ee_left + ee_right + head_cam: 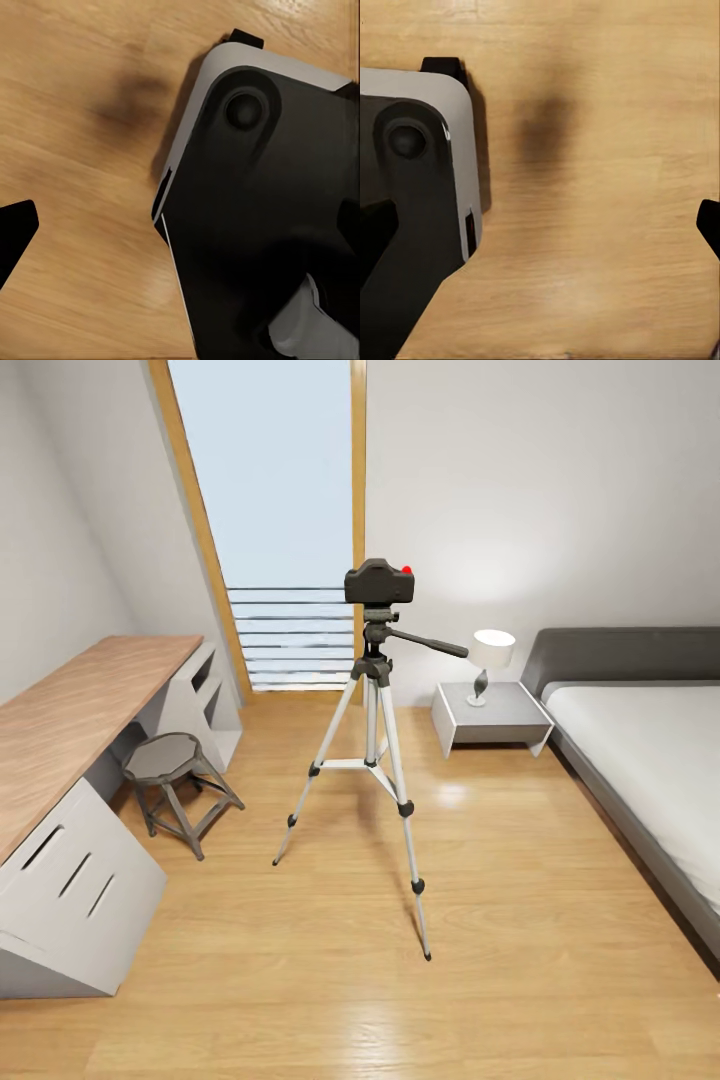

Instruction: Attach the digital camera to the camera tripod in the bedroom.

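The camera tripod (372,760) stands upright on the wood floor in the middle of the bedroom, silver legs spread. The digital camera (379,582), black with a red button, sits on top of the tripod head, and the pan handle (430,643) sticks out to the right. In the left wrist view, my left gripper (180,229) points down at the floor, with one black fingertip (16,229) at the picture's edge. In the right wrist view, my right gripper (540,225) also faces the floor, one fingertip (711,225) at the edge. Both hold nothing and are far from the tripod.
A long wooden desk (70,710) runs along the left wall, with a grey stool (170,770) beside it. A bed (650,760) and a nightstand (490,715) with a lamp (490,655) stand at the right. The tall window (285,510) is behind the tripod. My own base (262,187) (405,187) shows under the wrists.
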### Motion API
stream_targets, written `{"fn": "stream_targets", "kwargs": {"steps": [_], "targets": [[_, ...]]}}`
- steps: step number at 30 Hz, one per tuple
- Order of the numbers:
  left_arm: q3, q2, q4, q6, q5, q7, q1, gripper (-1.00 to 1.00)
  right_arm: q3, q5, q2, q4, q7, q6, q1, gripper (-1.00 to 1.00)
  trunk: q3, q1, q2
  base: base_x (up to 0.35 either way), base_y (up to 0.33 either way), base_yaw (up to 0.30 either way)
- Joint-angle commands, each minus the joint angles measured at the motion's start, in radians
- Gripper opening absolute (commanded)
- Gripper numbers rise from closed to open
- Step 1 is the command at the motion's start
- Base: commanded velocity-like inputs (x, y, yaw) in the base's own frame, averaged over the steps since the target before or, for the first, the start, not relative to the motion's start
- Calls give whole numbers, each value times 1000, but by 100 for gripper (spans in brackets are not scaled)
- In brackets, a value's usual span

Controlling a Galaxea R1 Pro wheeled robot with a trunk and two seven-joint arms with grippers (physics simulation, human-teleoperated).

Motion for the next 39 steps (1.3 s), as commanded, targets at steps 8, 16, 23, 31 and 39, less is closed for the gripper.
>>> {"fn": "stream_targets", "kwargs": {"steps": [8,16,23,31,39], "targets": [[-9,-13,0,1,47,2,3,100,-3,5,46,3,3,-89,80,100,-1,1,-2,0,0,0],[-8,-14,0,-6,62,2,11,100,-3,3,59,3,6,-108,96,100,-1,1,-2,0,0,0],[-8,-13,0,-9,64,2,13,100,-3,2,63,3,7,-143,123,100,-1,1,-2,0,0,0],[-8,-11,0,-10,65,8,14,100,-12,-9,70,3,3,-154,130,100,-1,1,-2,0,0,0],[-8,-10,0,-11,65,11,14,100,-11,-7,114,3,2,-150,131,100,4,1,-2,0,0,0]]}}
